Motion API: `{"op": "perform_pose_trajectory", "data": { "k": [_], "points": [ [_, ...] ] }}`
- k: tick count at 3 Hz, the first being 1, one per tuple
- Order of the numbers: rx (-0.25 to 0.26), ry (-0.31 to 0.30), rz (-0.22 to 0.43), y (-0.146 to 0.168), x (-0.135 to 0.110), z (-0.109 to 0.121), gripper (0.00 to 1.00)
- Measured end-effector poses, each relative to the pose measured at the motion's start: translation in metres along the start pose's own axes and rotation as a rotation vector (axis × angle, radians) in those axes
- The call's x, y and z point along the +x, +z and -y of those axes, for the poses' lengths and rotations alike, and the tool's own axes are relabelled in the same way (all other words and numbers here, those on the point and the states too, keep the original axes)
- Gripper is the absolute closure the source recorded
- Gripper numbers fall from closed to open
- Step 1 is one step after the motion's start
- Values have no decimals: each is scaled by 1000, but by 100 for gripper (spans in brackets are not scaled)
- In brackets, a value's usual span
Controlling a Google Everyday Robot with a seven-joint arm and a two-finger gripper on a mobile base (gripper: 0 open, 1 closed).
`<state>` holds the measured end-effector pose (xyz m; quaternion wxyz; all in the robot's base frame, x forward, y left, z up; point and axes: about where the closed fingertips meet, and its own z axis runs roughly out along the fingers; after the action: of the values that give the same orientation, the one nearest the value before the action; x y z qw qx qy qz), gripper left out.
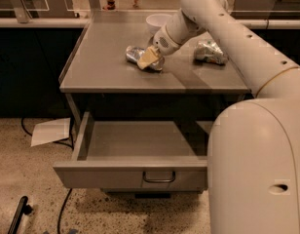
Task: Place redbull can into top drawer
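The gripper (149, 58) was in the upper middle of the frame, low over the grey table (106, 74) and right at the can (132, 54). Its pale tip lay across the middle of the can and hid that part. Whether it had closed on the can or only rested against it could not be told. The can lay on its side on the table top, left of centre, with its silver ends showing on either side of the gripper.

The white arm (228, 38) reached the gripper from the right of the frame. Just behind the gripper stood a white bowl (156, 21), near the far edge of the table. A crumpled foil bag (210, 51) lay on the table to the right, apart from the can.

Below the table top, the drawer (111, 174) stood pulled out towards the lower middle of the frame. Nothing could be seen inside it. Its small handle (159, 178) sat in the middle of the flat front panel. A sheet of paper (50, 131) lay on the speckled floor at the left, beside the drawer.
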<state>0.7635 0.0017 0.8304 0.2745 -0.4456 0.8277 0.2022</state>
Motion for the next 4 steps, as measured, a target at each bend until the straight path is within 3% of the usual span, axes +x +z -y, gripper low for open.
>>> {"op": "perform_pose_trajectory", "data": {
  "k": [1,2,3,4],
  "points": [
    [0,0,0,0,0,0,89],
    [-6,-30,-28,-5,-3,-7,100],
    [-44,-79,-20,-46,16,-34,100],
    [-60,-108,38,-88,26,-65,100]
  ]
}}
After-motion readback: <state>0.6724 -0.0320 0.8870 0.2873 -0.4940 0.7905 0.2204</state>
